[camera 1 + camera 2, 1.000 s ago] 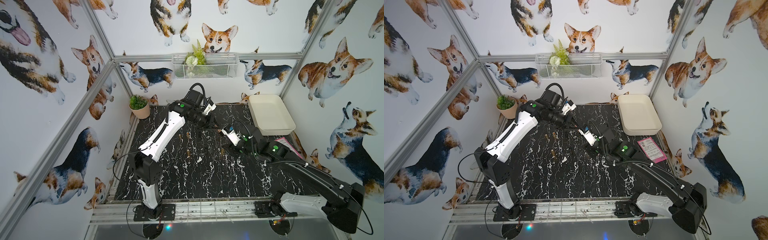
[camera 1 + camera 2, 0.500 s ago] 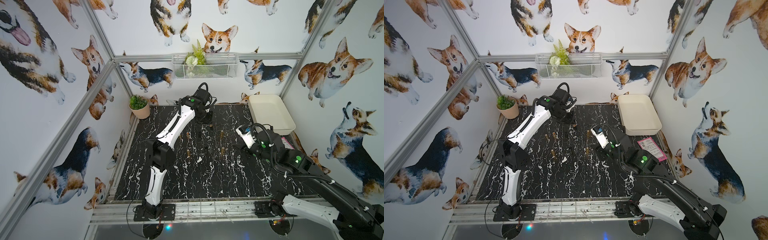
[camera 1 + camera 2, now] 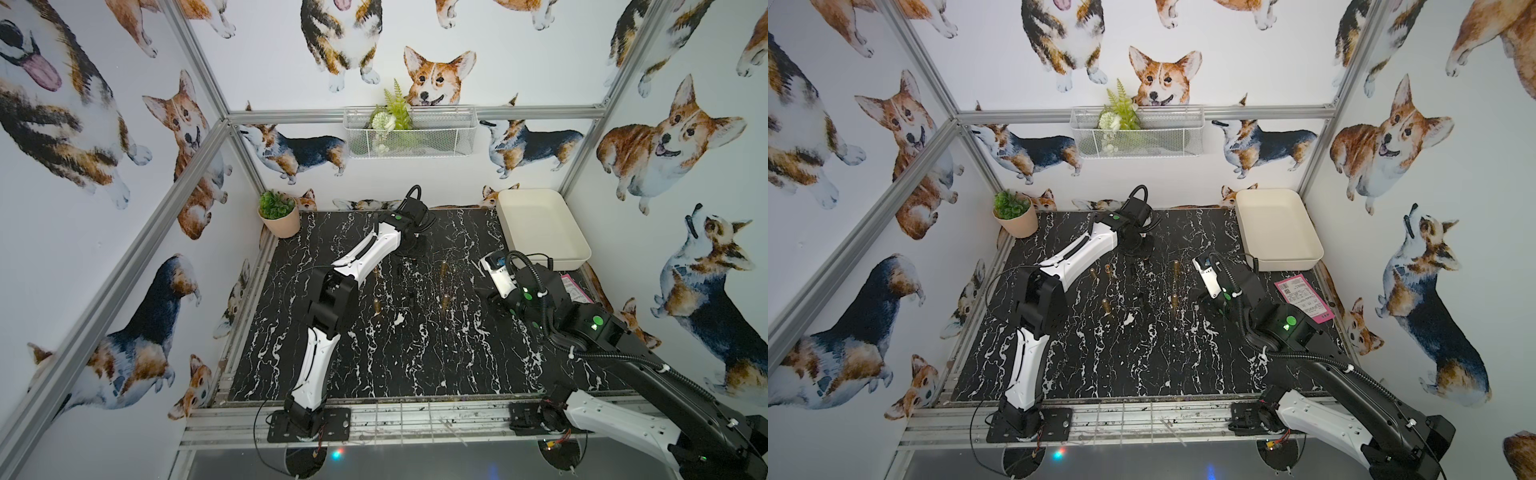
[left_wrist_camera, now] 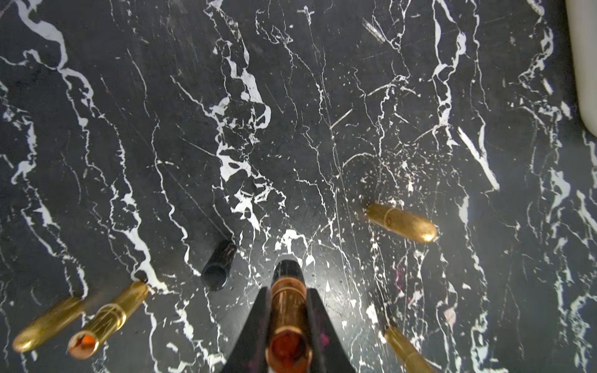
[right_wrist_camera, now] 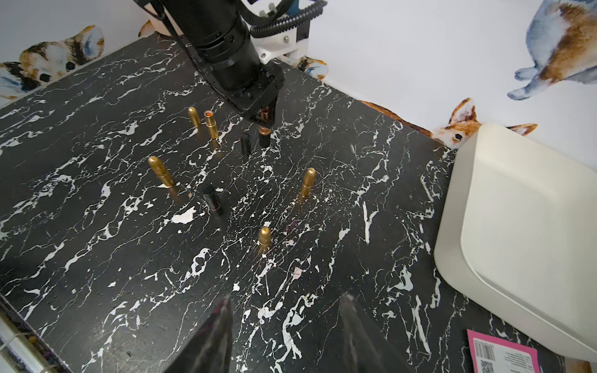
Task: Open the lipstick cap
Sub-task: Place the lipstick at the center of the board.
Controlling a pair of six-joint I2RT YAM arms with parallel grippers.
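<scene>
left gripper clenched on uncapped lipstick, axis upright, base toward table | black cap stands just beside (already off) | right gripper parted, empty, well apart

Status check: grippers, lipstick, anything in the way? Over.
Left gripper shut on lipstick, upright, uncapped. Right gripper open, empty. Black cap stands beside lipstick, apart. Gold lipsticks stand around, none touching.
</scene>
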